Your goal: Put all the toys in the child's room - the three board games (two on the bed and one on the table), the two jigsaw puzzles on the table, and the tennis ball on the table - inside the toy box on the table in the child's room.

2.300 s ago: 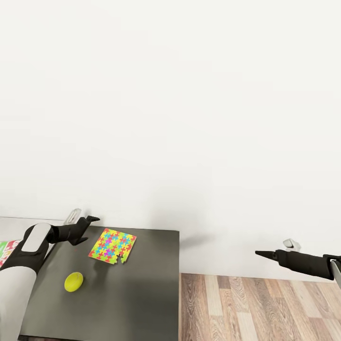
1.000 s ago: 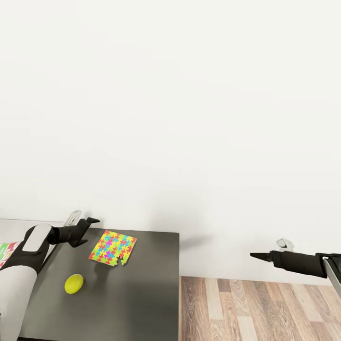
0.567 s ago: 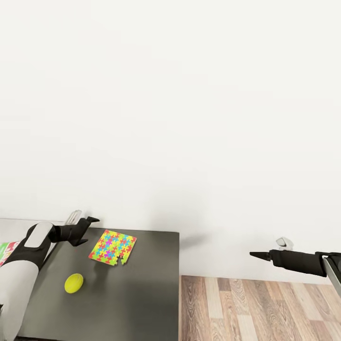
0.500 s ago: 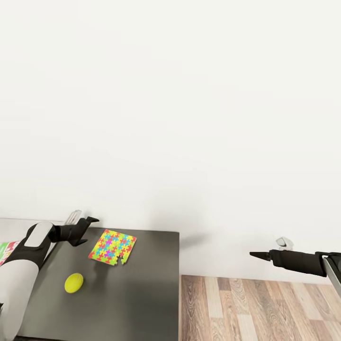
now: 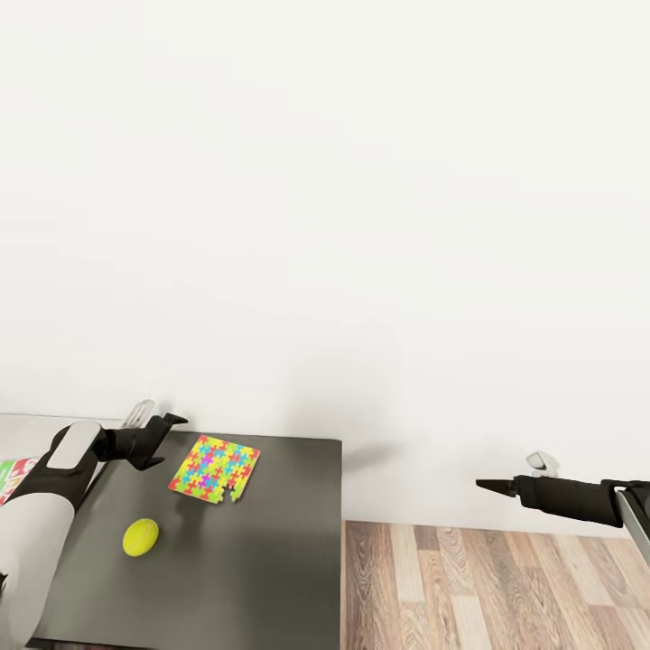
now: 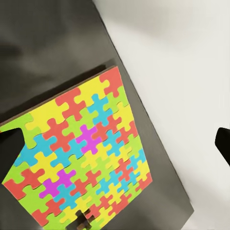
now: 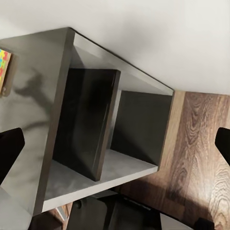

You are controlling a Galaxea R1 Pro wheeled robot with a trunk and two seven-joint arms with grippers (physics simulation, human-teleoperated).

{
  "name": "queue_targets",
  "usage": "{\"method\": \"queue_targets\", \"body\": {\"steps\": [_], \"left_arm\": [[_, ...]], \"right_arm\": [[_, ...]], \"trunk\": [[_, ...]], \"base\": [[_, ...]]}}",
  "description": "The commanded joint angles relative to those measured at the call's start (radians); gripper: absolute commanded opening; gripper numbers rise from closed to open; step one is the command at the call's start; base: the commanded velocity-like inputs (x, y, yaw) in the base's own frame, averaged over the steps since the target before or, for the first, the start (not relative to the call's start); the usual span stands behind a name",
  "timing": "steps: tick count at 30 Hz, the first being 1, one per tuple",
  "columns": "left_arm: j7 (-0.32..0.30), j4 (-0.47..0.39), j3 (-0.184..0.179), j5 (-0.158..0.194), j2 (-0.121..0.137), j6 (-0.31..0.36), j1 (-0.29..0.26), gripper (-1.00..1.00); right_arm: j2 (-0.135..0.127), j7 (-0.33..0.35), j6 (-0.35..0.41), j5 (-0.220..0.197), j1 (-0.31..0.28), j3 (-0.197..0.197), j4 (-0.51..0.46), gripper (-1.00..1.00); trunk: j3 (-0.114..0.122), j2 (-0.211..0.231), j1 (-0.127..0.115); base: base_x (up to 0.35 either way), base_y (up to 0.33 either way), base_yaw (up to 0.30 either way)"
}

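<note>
The jaws of the left gripper (image 5: 171, 429) are seen parted in the lower left of the head view, above the dark bench (image 5: 271, 560) and just left of the jigsaw puzzle (image 5: 215, 469), with nothing held between them. The jaws of the right gripper (image 5: 487, 486) are seen edge-on at the lower right, over the wood floor (image 5: 487, 587); whether they are apart cannot be told there, though in the right wrist view dark tips sit at opposite edges, which suggests they are spread.

The bench fills the lower left of the head view, against the white wall (image 5: 361, 226). A strip of a board game (image 5: 11, 478) is seen at the far left edge. The puzzle lies flat near the bench's back edge, with a gap in one border. The tennis ball (image 5: 141, 537) rests lower in the frame, apart from the puzzle.

The puzzle is judged the thing in hand. Being thin and flat, it would best be approached low, one finger slid under an edge; a grip near the gap is best avoided. A slow lift is advised so that the pieces hold together.
</note>
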Motion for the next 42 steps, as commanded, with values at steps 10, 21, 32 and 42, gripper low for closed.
{"method": "queue_targets", "body": {"steps": [10, 21, 32, 42], "left_arm": [[0.012, 0.000, 0.003, 0.013, -0.002, 0.002, -0.002, 1.00], [0.013, 0.000, 0.003, 0.013, -0.001, 0.002, -0.002, 1.00], [0.015, 0.000, 0.003, 0.011, 0.002, 0.006, -0.002, 1.00], [0.015, 0.000, 0.004, 0.011, 0.010, 0.005, -0.001, 1.00]], "right_arm": [[0.000, 0.002, 0.003, -0.002, -0.001, -0.002, 0.000, 1.00], [0.000, 0.002, 0.003, -0.003, -0.001, -0.001, 0.000, 1.00], [-0.001, 0.003, 0.004, -0.003, -0.001, 0.001, -0.002, 1.00], [-0.001, 0.001, 0.005, -0.001, -0.002, 0.003, -0.002, 1.00]], "trunk": [[-0.012, -0.002, 0.001], [-0.028, -0.002, 0.001], [-0.040, -0.002, 0.001], [-0.045, -0.002, 0.001]], "base": [[0.000, 0.000, 0.000], [0.000, 0.000, 0.000], [0.000, 0.000, 0.000], [0.000, 0.000, 0.012]]}}
